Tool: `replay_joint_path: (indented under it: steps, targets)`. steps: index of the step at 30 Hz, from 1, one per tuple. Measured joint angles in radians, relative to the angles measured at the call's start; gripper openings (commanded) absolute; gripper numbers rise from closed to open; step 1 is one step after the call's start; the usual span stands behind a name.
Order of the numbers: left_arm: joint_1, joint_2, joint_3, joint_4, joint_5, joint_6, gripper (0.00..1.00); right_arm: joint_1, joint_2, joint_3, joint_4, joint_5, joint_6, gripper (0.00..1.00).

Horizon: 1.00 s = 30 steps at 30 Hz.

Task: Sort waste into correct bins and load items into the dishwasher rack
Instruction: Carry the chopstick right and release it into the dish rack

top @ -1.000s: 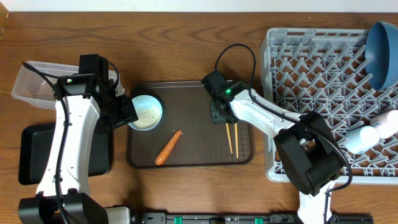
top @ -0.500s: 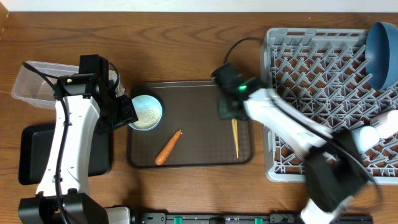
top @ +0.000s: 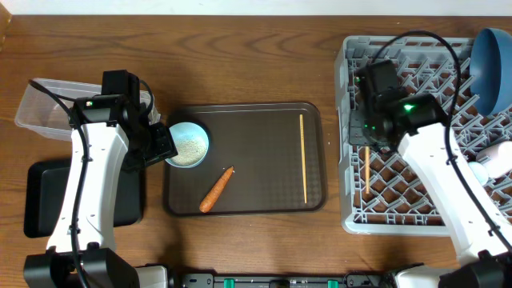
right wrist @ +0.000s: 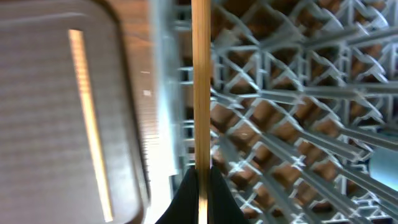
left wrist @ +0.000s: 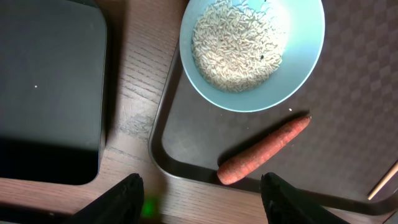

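My right gripper (top: 366, 142) is shut on one wooden chopstick (top: 366, 170) and holds it over the left part of the grey dishwasher rack (top: 416, 212); the stick shows upright in the right wrist view (right wrist: 200, 87). The other chopstick (top: 302, 158) lies on the brown serving tray (top: 256, 120). An orange carrot (top: 216, 190) lies on the tray, also in the left wrist view (left wrist: 264, 150). A light blue bowl of rice (top: 189, 145) sits at the tray's left edge. My left gripper (left wrist: 202, 199) is open and empty, beside the bowl. The clear tub (top: 44, 108) and black tray (top: 40, 200) stand at far left.
A dark blue plate (top: 490, 58) stands in the rack's far right corner. White cups (top: 472, 176) lie at the rack's right side. Bare wood table lies between the serving tray and the rack.
My right gripper has lifted one chopstick off the serving tray and carried it right, over the rack. The other chopstick stays on the tray. The left arm has not moved.
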Motion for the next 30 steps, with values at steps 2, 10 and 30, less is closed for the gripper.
replay_joint_path:
  steps: [2,10,30]
  targets:
    - [0.0,0.0,0.0,0.0,0.0,0.0,0.63,-0.019,0.001,-0.044,0.028,0.003,-0.01,0.06]
    - [0.0,0.0,0.0,0.0,0.0,0.0,0.63,-0.024,0.01,-0.234,0.272,-0.042,-0.076,0.1]
    - [0.0,0.0,0.0,0.0,0.0,0.0,0.63,-0.029,0.008,-0.053,0.315,-0.134,-0.131,0.46]
